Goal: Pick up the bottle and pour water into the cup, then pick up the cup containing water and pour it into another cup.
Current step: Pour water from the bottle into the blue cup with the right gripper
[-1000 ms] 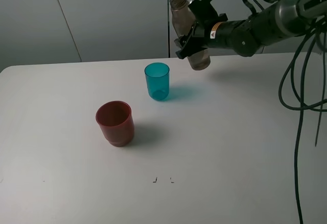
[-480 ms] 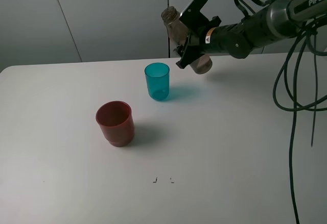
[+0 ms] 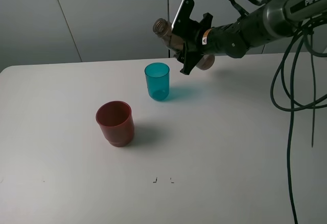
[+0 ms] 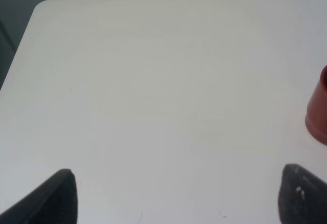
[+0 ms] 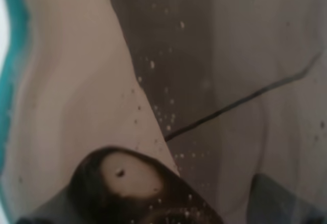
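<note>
The smoky grey-brown bottle (image 3: 166, 31) hangs in the air, tipped far over, its open neck pointing left and its base to the right. My right gripper (image 3: 186, 46) is shut on the bottle's body. The bottle's mouth is above and slightly right of the teal cup (image 3: 157, 81), which stands upright on the table. The red cup (image 3: 115, 123) stands nearer and to the left. In the right wrist view the bottle (image 5: 204, 55) fills the picture, with a strip of the teal cup (image 5: 11, 55) at the edge. My left gripper (image 4: 179, 203) is open over bare table, the red cup (image 4: 319, 106) beside it.
The white table (image 3: 230, 147) has a rounded far-left corner. Black cables (image 3: 294, 106) hang down at the right side. A grey panelled wall stands behind the table.
The right arm has swung the bottle left and tipped it further, from nearly upright to strongly tilted, bringing its neck toward the teal cup. Both cups have stayed in place.
</note>
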Controlling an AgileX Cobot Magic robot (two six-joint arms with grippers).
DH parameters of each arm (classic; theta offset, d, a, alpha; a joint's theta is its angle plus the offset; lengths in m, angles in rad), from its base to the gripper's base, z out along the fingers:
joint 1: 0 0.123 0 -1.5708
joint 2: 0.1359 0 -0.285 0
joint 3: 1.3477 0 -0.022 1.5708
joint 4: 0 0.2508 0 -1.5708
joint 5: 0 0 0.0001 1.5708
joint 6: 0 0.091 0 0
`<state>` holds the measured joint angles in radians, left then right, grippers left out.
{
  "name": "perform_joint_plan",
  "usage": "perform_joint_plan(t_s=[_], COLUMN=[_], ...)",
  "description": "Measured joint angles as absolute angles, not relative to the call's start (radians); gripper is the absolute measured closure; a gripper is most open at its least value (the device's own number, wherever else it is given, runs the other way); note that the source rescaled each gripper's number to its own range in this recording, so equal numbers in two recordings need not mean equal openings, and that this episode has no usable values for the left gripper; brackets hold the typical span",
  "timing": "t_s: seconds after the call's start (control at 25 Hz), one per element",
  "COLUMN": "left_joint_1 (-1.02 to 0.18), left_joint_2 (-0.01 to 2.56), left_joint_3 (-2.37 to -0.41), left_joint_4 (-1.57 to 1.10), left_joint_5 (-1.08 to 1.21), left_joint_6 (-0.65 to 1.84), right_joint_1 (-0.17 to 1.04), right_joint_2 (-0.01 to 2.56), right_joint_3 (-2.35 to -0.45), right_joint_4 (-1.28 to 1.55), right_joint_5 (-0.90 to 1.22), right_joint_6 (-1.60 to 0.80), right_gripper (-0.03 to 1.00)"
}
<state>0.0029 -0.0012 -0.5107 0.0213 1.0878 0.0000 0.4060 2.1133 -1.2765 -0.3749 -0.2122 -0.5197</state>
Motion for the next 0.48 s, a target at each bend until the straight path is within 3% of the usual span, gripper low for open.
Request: perform_joint_plan(t_s=[0.48], left_joint_1=[0.003], left_joint_2=[-0.001], left_joint_3=[-0.511], left_joint_4=[0.021], left_joint_5=[1.088], left_joint_6=[0.000], right_joint_1=[0.406], right_joint_2=[2.113], right_joint_3=[-1.280], right_joint_4=[-0.375], right_joint_5=[-0.202], right_joint_6=[-0.763], right_gripper=[0.94])
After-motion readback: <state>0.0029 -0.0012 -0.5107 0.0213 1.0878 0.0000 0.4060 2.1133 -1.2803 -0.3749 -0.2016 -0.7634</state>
